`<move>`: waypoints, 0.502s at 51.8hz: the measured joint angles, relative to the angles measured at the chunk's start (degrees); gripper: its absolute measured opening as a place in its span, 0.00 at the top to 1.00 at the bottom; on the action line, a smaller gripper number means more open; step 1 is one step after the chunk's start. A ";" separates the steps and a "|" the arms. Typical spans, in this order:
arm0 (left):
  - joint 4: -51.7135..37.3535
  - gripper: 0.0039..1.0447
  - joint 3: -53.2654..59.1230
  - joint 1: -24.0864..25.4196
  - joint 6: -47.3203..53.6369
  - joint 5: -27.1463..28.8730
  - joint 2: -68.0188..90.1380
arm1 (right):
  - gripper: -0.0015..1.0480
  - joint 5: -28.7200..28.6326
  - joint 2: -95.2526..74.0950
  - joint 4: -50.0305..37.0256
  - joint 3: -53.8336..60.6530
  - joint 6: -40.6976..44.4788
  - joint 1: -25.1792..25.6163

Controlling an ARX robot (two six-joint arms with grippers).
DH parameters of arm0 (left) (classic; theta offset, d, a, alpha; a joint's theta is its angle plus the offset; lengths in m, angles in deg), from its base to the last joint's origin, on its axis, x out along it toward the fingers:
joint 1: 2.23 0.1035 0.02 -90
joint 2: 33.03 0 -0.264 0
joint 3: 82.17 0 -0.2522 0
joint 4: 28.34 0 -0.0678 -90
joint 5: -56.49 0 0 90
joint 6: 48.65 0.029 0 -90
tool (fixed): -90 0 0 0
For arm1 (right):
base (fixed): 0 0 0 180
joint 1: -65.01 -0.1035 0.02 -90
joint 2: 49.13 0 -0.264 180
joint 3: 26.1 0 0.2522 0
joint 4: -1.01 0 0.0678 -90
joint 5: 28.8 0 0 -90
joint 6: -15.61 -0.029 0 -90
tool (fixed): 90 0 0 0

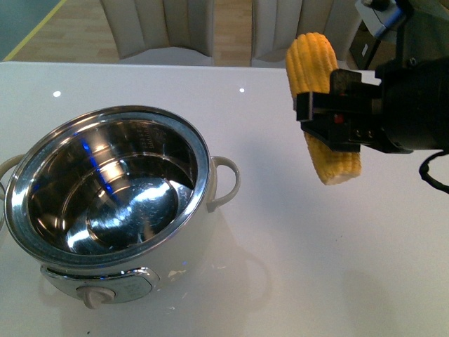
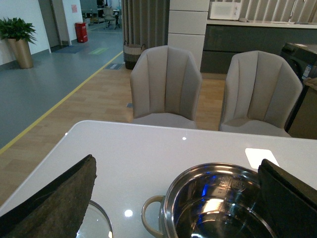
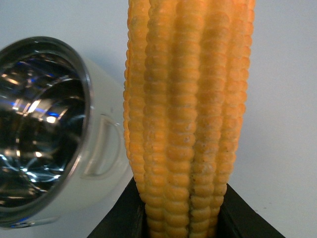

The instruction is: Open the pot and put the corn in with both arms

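The left tool (image 2: 177, 161) has its fingers (image 2: 59, 198) spread wide over the white worktop (image 2: 148, 144), the open pot (image 2: 223, 198) seen between them; two grey chairs (image 2: 167, 84) stand beyond

From my end the pot (image 1: 191, 251) has a mirror-shiny steel inside and a glossy white shell. The counter (image 1: 295, 274) is glossy too, the corn (image 1: 314, 63) bumpy and matt, the right pincer (image 1: 317, 118) matt black.

On my feeds I see a glossy white table (image 1: 280, 281) with ceiling lights mirrored in it. Behind its far edge stand two beige upholstered chairs, one (image 2: 166, 84) beside the other (image 2: 260, 91), on a wooden floor (image 2: 104, 99) edged by a yellow line (image 2: 69, 93). Farther back are a potted plant (image 2: 19, 29), a red bin (image 2: 81, 31), a woven basket (image 2: 132, 53) by the curtain, and a white microwave (image 2: 225, 10) on a dark counter.
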 joint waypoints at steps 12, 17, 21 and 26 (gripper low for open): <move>0.00 0.07 0.00 0.00 0.00 0.00 0.00 | 0.80 -3.87 -0.15 2.16 -4.72 -6.82 -4.17; 0.00 0.07 0.00 0.00 0.00 -0.02 0.00 | 0.80 -4.87 -1.27 3.19 -7.21 -9.14 -6.14; 0.00 0.07 0.00 0.00 0.00 0.00 0.00 | 0.80 -5.05 -2.58 3.78 -8.76 -10.40 -7.56; 0.00 0.07 0.00 0.00 0.00 0.00 0.00 | 0.80 -5.22 -3.82 4.26 -10.14 -11.58 -9.07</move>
